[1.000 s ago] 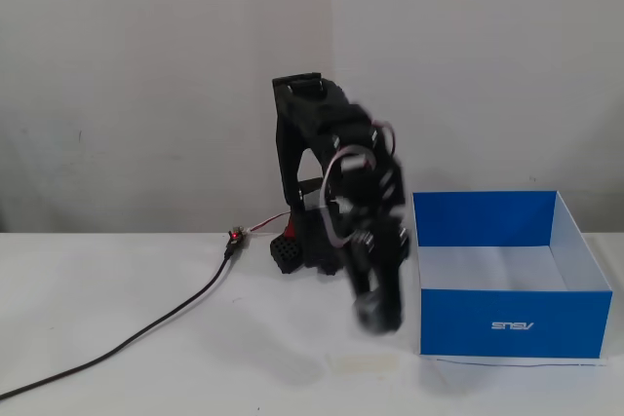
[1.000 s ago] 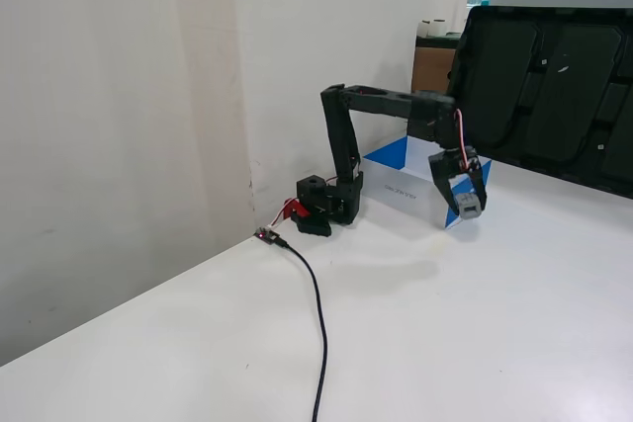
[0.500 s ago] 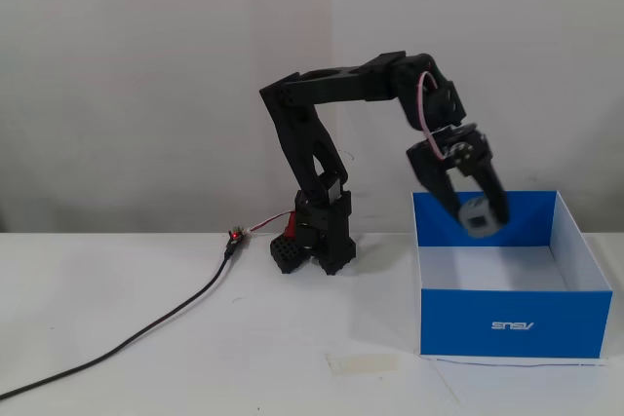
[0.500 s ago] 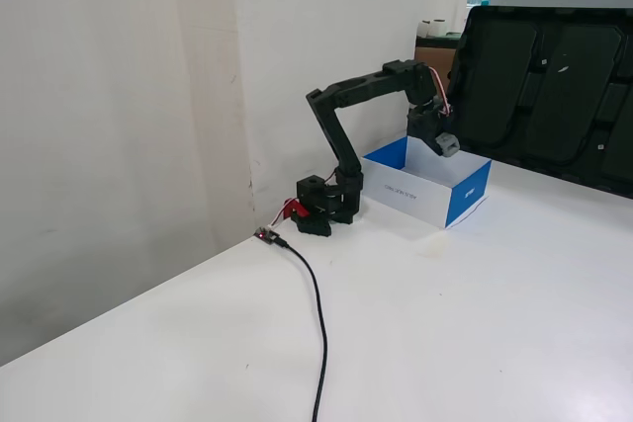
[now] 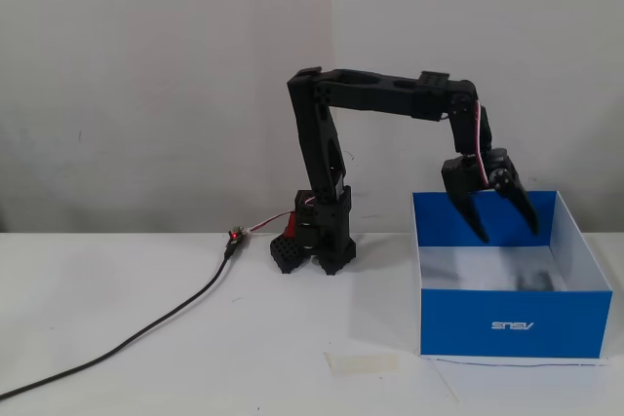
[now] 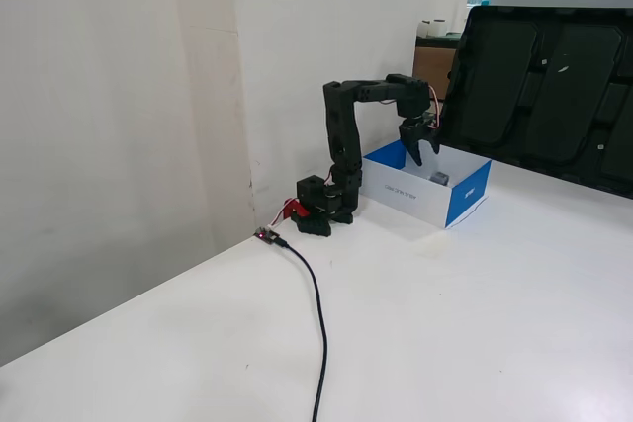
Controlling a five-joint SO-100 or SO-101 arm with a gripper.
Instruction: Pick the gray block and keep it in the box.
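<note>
In a fixed view facing the box's logo wall, the arm reaches out from its base and bends down so that the gripper (image 5: 509, 225) hangs over the blue box (image 5: 514, 322), its tips just inside the rim near the back wall. The jaws are spread well apart in a V and nothing sits between them. A dark blurred patch lies on the white floor of the box below the jaws; it may be the gray block, but this view is too soft to be sure. A black cable (image 5: 146, 326) trails across the counter (image 5: 195, 358), well away from the box on the base's far side. In a fixed view from further off and to one side, the gripper (image 6: 419, 153) hovers above the box (image 6: 457, 201), jaws parted and empty, and the gray block (image 6: 440, 178) rests on the box floor beneath and just beside them, free of the jaws. Judging from that, the block is already placed, and what remains is the retreat: lift straight up until the tips clear the rim before swinging back toward the base, so they neither catch the cardboard wall nor nudge the block.
</note>
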